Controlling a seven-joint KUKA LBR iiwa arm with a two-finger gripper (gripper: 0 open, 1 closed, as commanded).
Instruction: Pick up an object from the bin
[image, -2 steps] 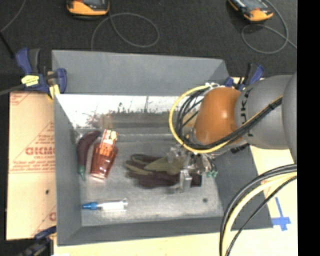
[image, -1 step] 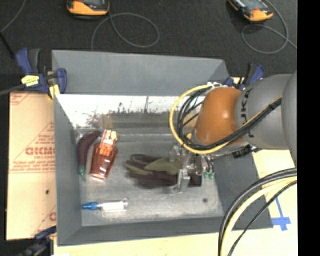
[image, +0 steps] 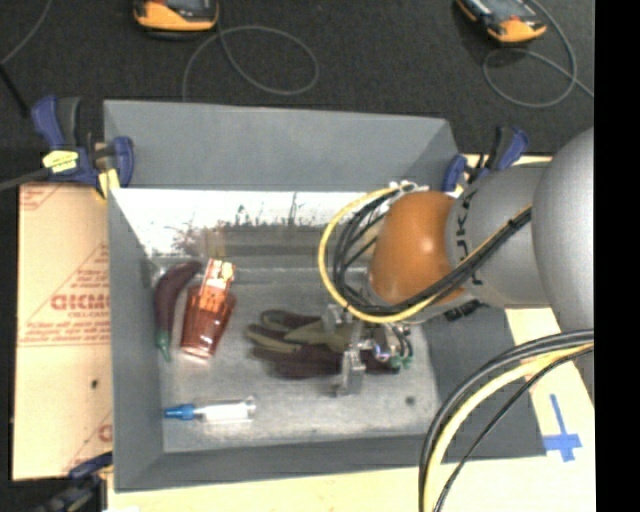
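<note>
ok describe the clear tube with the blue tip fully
The clear plastic tube with a blue tip looks like a syringe. It lies flat on the floor of the grey metal bin, along the near wall toward the view's left, its tip pointing to the view's left. Nothing else touches it.

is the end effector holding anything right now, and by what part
Cannot be told: the end effector is down at the right end of the dark purple floppy thing, with no clear hold visible.
</note>
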